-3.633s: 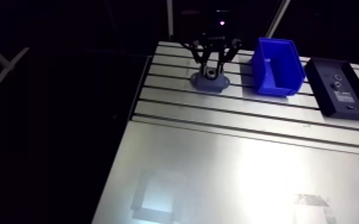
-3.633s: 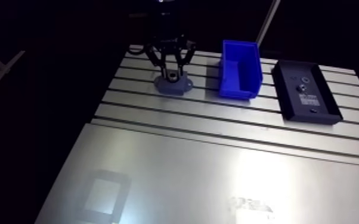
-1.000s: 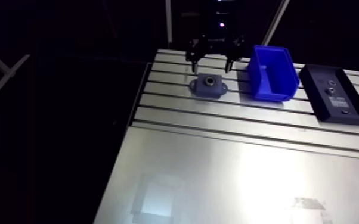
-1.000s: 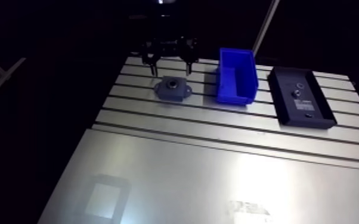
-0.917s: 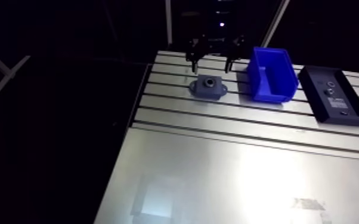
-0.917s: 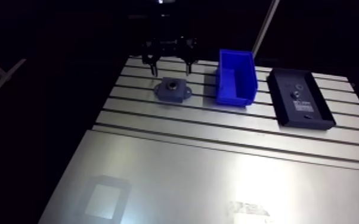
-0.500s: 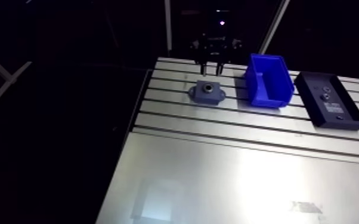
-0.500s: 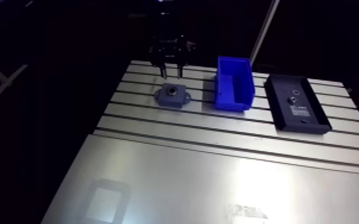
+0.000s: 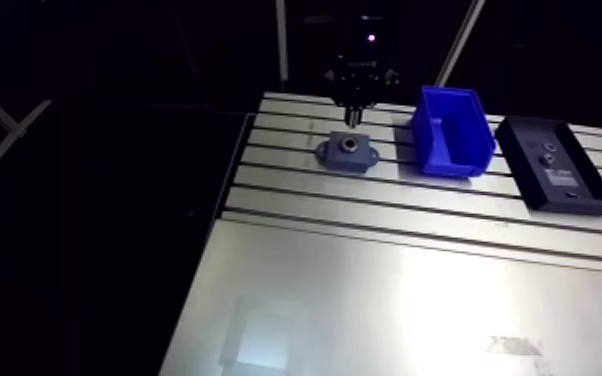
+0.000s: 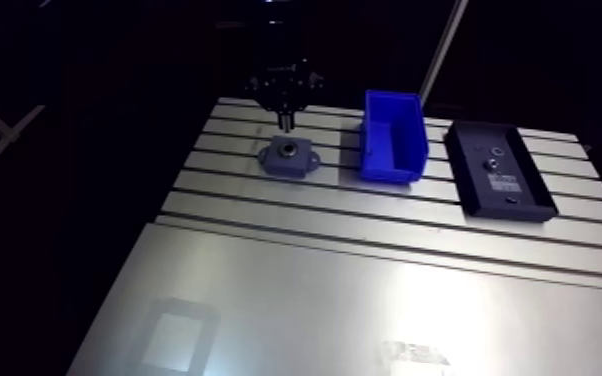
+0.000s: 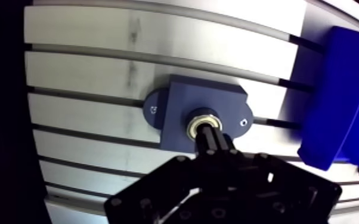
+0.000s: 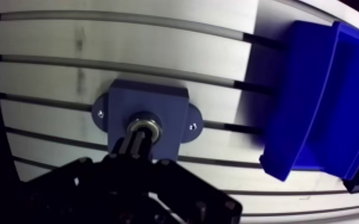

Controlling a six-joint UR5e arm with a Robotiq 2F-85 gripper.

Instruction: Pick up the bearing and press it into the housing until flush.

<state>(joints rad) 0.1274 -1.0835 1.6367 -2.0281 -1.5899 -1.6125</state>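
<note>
The grey-blue housing (image 11: 173, 110) lies flat on the slotted table (image 9: 385, 290), near its far left corner. The metal bearing (image 11: 204, 121) sits in the housing's round bore, its shiny ring showing. My gripper (image 11: 209, 136) is shut, its two dark fingers pressed together with nothing between them. In the wrist view the fingertips point straight at the bearing and cover part of it. In the arm view the gripper (image 9: 354, 120) hangs just over the housing (image 9: 346, 152); I cannot tell whether the tips touch the bearing.
A blue bin (image 9: 452, 130) stands to the right of the housing, close beside the gripper (image 12: 135, 142). A black tray (image 9: 553, 165) with small parts lies further right. The table's left edge runs near the housing.
The fingers, earlier spread low around the housing, have risen and shut together above the bearing. The bearing stays in the housing. The arm camera has shifted slightly.
</note>
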